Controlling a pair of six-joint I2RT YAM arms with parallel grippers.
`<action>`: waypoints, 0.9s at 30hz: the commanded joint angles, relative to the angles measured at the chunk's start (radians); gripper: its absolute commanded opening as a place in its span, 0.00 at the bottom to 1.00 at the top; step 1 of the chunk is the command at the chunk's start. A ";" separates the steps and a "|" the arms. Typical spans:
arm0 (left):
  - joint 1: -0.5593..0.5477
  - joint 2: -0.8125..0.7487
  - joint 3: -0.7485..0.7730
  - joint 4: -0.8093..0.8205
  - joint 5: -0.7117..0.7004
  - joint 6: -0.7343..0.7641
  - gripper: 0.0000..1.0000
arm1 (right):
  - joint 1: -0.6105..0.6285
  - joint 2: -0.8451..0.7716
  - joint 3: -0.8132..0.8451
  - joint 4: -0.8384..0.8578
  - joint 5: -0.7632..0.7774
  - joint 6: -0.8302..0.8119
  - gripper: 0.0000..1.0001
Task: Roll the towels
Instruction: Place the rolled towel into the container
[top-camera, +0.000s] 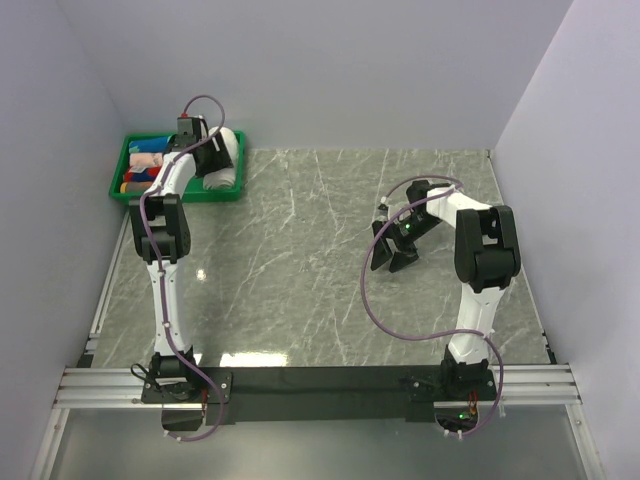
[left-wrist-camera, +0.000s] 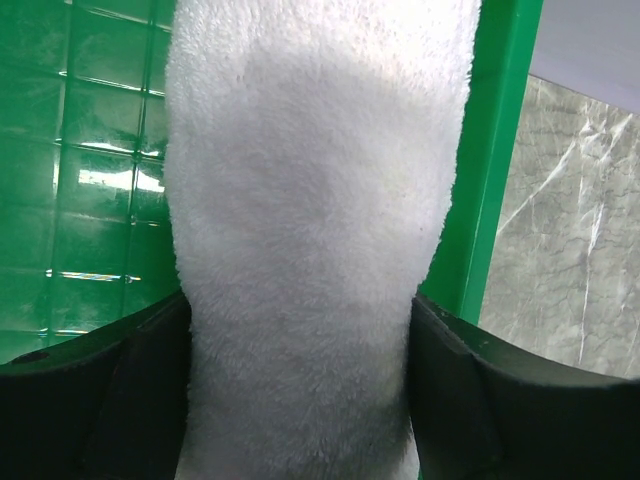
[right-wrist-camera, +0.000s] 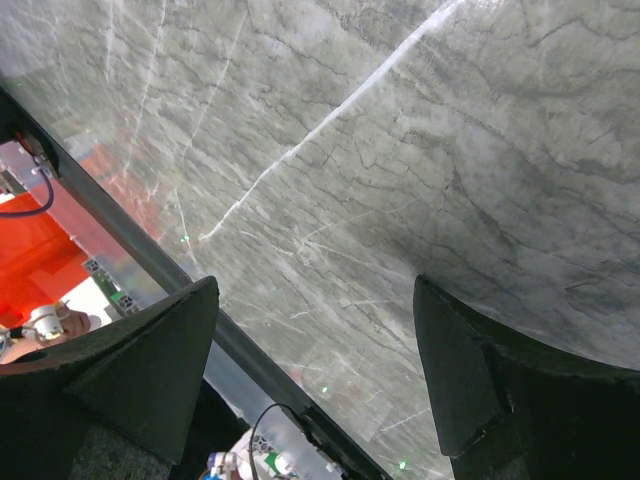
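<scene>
Risk first: the terry could snag on my pads when I pull away, dragging the roll up and loosening it. Likely cause is a lift before the jaws stand clear of the cloth. Second risk: the roll lay tight against the green bin (left-wrist-camera: 498, 150) wall, just outside my right-hand finger, so a sideways nudge could tip it onto the rim or knock my finger against the wall.

My left pincer (left-wrist-camera: 300, 330) straddled the rolled white towel (left-wrist-camera: 310, 180). Jaws were wide, with a finger touching each flank. Whether they pressed or only brushed it, I couldn't tell. The towel filled the gap between my fingers and ran out ahead of them, inside the bin. Small coloured cloths (top-camera: 140, 170) sat on the far side of the pincer from that wall.

My right pincer (right-wrist-camera: 315, 300) hung spread apart and empty over the bare worktop (top-camera: 300, 260), well away from the towel.
</scene>
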 joint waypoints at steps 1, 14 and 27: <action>-0.005 -0.065 0.023 0.054 0.017 0.012 0.77 | 0.008 -0.022 0.001 0.009 0.012 -0.018 0.85; -0.007 -0.122 0.031 0.075 0.017 0.017 0.99 | 0.009 -0.052 -0.014 0.023 0.024 -0.013 0.85; -0.008 -0.317 0.058 0.037 0.016 0.127 1.00 | -0.037 -0.136 0.027 0.000 0.044 -0.027 0.88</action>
